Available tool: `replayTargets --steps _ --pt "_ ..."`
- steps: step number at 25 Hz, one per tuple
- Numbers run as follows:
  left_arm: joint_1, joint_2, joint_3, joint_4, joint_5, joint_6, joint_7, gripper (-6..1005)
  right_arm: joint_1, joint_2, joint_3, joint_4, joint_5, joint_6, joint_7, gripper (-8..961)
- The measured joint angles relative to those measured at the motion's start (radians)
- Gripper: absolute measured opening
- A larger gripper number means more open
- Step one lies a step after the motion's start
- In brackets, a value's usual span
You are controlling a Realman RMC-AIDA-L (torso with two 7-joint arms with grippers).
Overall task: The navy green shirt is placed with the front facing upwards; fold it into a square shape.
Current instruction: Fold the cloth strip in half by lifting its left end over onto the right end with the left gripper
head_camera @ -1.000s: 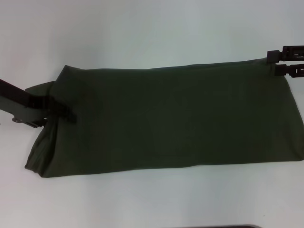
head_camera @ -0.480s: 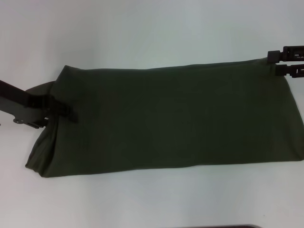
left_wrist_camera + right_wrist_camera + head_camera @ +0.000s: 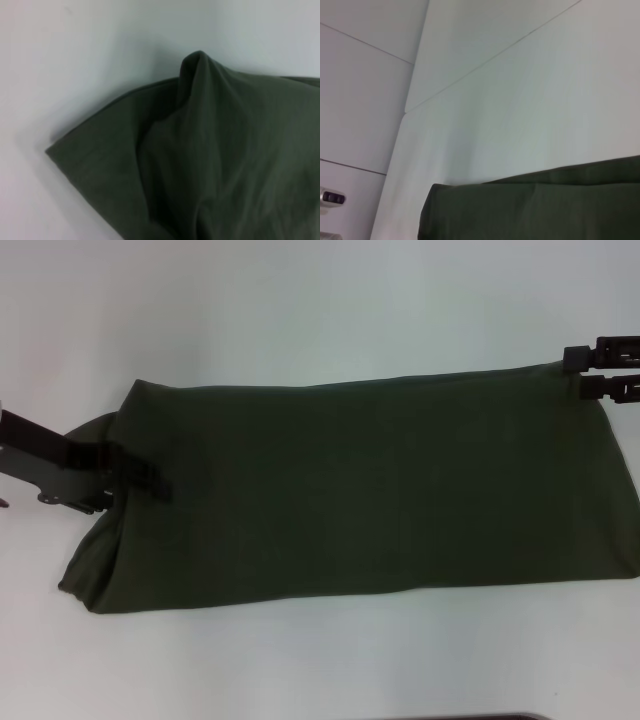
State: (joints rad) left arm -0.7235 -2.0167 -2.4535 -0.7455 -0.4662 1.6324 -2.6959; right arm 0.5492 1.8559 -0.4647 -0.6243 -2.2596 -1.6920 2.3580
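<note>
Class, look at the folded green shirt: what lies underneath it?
The navy green shirt rests on the white table. A lower cloth layer shows at its left end. The lettered front and anything else beneath are covered.

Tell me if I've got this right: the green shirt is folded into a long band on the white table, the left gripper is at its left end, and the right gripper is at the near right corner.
Not quite. The right gripper is at the far right corner of the navy green shirt, not the near one, as the head view shows. The rest holds: the shirt lies as a long band on the white table, with the left gripper at its left end.
</note>
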Motion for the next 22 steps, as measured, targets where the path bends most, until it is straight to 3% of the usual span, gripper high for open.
replayTargets --steps 3,9,14,22 --pt "0.004 0.003 0.0 -0.001 -0.007 0.001 0.002 721 -0.001 0.0 0.0 0.0 0.0 0.0 0.0 806" --pt "0.002 0.01 0.0 0.003 -0.028 0.021 0.014 613 -0.005 -0.001 0.007 0.0 0.0 -0.001 -0.002 806" --pt "-0.001 0.011 -0.003 0.004 -0.09 0.061 0.037 374 -0.005 -0.003 0.011 0.0 0.0 -0.003 -0.005 806" --pt "0.004 0.018 -0.007 0.012 -0.106 0.068 0.038 100 -0.008 -0.003 0.015 0.0 0.0 -0.007 -0.006 807"
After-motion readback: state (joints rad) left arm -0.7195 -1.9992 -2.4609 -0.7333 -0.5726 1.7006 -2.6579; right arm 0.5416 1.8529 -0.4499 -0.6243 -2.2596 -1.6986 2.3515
